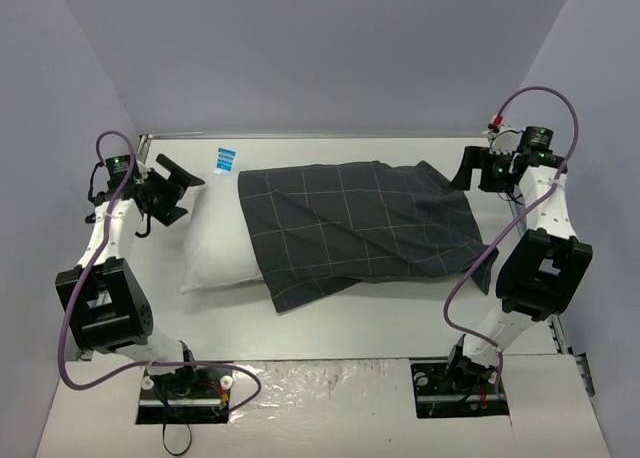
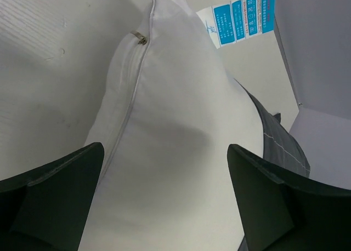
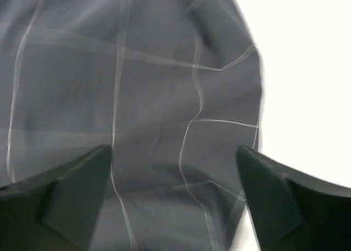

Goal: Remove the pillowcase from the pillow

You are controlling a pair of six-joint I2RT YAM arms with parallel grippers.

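Note:
The white pillow (image 1: 215,238) lies on the table, its left part bare, with a blue tag (image 1: 226,158) at its far left corner. The dark checked pillowcase (image 1: 350,228) covers its right part and lies wrinkled. My left gripper (image 1: 172,190) is open and hovers at the pillow's left end; the left wrist view shows the pillow (image 2: 175,152) between the spread fingers, with the tag (image 2: 238,18) beyond. My right gripper (image 1: 470,168) is open, above the pillowcase's far right corner; the right wrist view shows the checked fabric (image 3: 153,108) between the spread fingers.
The white table (image 1: 330,328) is walled by pale partitions at the back and sides. The arm bases (image 1: 185,388) stand at the near edge. A purple cable (image 1: 470,268) loops beside the right arm.

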